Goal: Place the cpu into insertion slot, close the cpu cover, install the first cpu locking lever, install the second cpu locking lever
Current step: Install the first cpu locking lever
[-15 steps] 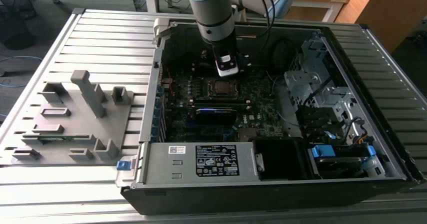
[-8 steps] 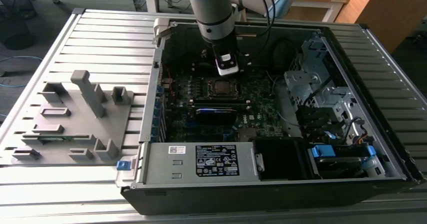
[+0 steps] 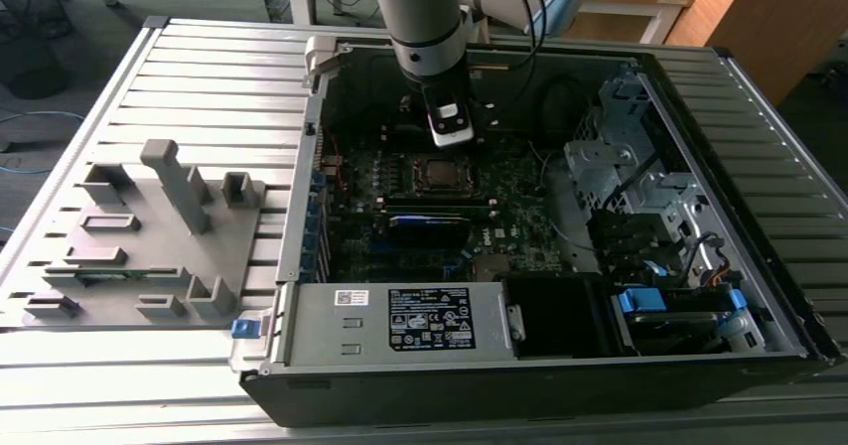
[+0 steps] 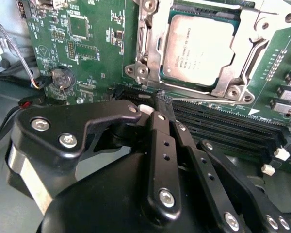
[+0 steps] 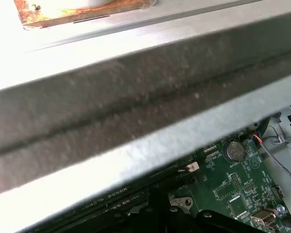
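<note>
The cpu (image 4: 199, 46) lies flat in the insertion slot (image 3: 438, 174), grey metal top up. The silver cpu cover (image 4: 245, 51) lies down around it, with the chip showing through its cut-out. In the exterior view my gripper (image 3: 452, 137) hangs inside the open computer case, just behind the socket and slightly above the board. In the second wrist view the black fingers (image 4: 157, 141) meet at their tips, and the gripper (image 4: 164, 99) is shut with nothing in it, over the long black memory slots (image 4: 218, 119) beside the socket. I can make out the locking levers beside the cpu.
The green motherboard (image 4: 92, 43) carries a coin battery (image 4: 63, 77), also seen as the battery (image 5: 235, 150) in the first wrist view. The case's metal wall (image 5: 136, 111) is close to the wrist. A power supply box (image 3: 397, 321) and drive cages (image 3: 623, 177) stand in the case; a grey fixture plate (image 3: 146, 236) lies at the exterior view's left.
</note>
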Controlling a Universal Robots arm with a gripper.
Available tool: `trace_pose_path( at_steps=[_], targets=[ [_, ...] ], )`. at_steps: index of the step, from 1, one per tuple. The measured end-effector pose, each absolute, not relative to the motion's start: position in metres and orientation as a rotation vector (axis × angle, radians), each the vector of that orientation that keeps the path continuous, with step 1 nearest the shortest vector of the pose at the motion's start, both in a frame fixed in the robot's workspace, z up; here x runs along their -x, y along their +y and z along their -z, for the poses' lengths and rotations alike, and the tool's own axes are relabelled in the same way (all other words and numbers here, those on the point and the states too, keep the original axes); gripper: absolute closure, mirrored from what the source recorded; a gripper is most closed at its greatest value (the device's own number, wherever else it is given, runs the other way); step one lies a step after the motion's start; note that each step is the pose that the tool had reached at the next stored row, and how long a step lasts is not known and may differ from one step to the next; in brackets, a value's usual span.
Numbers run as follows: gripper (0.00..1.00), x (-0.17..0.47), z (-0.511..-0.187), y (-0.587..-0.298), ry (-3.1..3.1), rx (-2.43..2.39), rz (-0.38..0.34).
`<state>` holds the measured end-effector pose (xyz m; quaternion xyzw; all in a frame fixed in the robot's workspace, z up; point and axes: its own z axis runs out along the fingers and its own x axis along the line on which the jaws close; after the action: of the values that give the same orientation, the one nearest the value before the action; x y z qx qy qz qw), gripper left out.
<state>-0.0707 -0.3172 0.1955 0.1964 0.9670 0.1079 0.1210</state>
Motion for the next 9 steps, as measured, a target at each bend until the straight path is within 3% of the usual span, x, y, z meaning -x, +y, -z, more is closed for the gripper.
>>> trace_pose_path(
  at_steps=[9],
  targets=[
    [0.89,0.0728,-0.1952,-0.3166,2.822,-0.573,-0.317]
  ],
)
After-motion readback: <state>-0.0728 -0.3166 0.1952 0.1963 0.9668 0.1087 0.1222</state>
